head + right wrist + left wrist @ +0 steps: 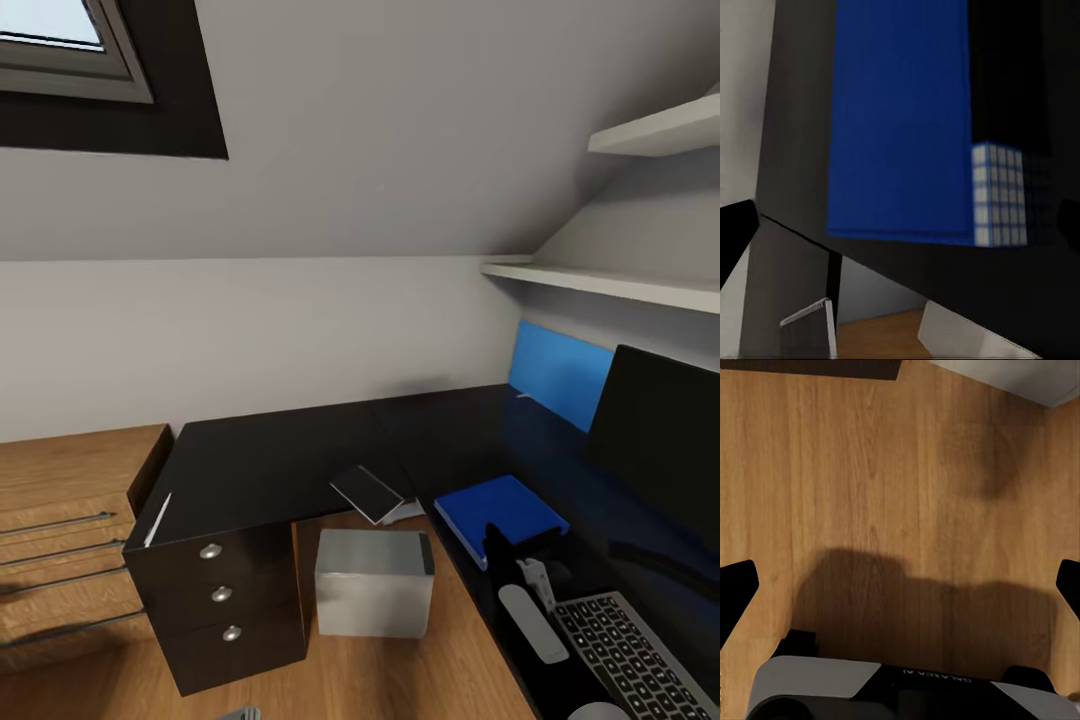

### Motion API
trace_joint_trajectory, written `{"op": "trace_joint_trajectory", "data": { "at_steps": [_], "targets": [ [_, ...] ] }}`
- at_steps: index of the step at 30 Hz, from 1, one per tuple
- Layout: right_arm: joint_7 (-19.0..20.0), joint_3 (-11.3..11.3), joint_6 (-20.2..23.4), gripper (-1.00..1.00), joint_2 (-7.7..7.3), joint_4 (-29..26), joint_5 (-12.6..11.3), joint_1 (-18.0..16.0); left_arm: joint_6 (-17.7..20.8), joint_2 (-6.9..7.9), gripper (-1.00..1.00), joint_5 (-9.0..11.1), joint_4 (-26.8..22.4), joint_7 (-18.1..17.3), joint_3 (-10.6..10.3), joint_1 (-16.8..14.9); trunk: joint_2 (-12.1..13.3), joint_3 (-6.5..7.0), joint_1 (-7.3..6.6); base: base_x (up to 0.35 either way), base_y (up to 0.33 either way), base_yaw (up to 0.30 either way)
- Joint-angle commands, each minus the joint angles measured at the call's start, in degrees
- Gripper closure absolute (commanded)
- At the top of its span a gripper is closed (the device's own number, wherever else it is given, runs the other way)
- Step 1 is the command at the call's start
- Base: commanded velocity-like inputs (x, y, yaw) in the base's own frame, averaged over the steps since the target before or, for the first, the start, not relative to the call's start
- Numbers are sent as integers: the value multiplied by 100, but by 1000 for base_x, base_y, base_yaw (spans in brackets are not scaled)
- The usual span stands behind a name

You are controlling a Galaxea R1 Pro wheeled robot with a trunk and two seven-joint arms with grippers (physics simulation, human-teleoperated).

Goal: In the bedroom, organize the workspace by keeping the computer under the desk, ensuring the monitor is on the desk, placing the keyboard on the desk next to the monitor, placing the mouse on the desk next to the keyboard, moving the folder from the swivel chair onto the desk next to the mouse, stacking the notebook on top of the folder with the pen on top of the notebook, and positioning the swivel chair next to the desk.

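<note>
Nearest you: one keyboard at the bottom right of the head view, on the desk. Just beside its left end, your right gripper, dark, over the desk edge. In the right wrist view its fingertips sit wide apart, nothing between them. One blue folder lies flat on the desk, just beyond that gripper. One notebook overhangs the inner corner. One pen lies along the desk's left edge above three knobs. One computer stands on the floor under the desk. One monitor at right. Left gripper: fingers spread, holding nothing, over bare floor.
</note>
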Motion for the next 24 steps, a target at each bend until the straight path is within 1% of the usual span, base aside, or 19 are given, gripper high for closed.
{"op": "trace_joint_trajectory", "data": {
  "at_steps": [1, 5, 6, 8, 9, 10, 11, 14, 15, 17, 18, 21, 24],
  "targets": [
    [-19, 31, -18, -100, -7, -10, -41, -3, 8, 6, -100, 60, -11, 57, -16, -1, 37, 13, -22, 0, 0, 0],
    [50, 152, 76, -100, -25, -45, 75, -3, 8, 6, -100, 60, 11, 60, -18, -1, 198, 85, -110, 0, 0, 0],
    [123, 253, 90, -100, -33, -54, 176, -3, 8, 6, -100, 60, 44, 60, -23, -1, 238, 102, -132, 0, 0, 0],
    [220, 348, 97, -100, -41, -59, 290, -3, 5, 6, -100, 57, 91, 60, -30, -1, 318, 138, -176, 0, 0, 0],
    [332, 414, 96, -100, -46, -63, 407, -3, -1, 6, -100, 52, 142, 64, -34, -1, 358, 156, -198, 0, 0, 0],
    [390, 438, 95, -100, -48, -66, 464, -3, -6, 6, -100, 50, 162, 65, -36, -1, 398, 174, -220, 0, 0, 0],
    [509, 476, 91, -100, -49, -69, 587, -3, -38, 6, -100, 47, 194, 71, -38, -1, 438, 192, -242, 0, 0, 0],
    [626, 513, 93, -100, -48, -103, 788, 0, -160, 6, -100, 45, 222, 81, -40, -1, 559, 246, -308, 0, 0, 0],
    [662, 526, 99, -100, -48, -140, 938, 2, -280, 6, -100, 43, 233, 83, -41, -1, 599, 264, -330, 0, 0, 0],
    [674, 532, 108, -100, -48, -165, 1084, 3, -398, 4, -100, 43, 239, 85, -41, -1, 679, 300, -373, 0, 0, 0],
    [668, 536, 117, -100, -47, -188, 1203, 4, -486, 5, -100, 43, 244, 85, -43, -1, 719, 318, -395, 0, 0, 0],
    [617, 547, 163, -100, -43, -238, 1341, 5, -579, 0, -100, 43, 248, 86, -48, -1, 840, 372, -461, 0, 0, 0],
    [571, 580, 278, -100, -34, -290, 1406, 5, -613, -1, -100, 43, 250, 87, -49, -1, 960, 426, -527, 0, 0, 0]
  ]
}}
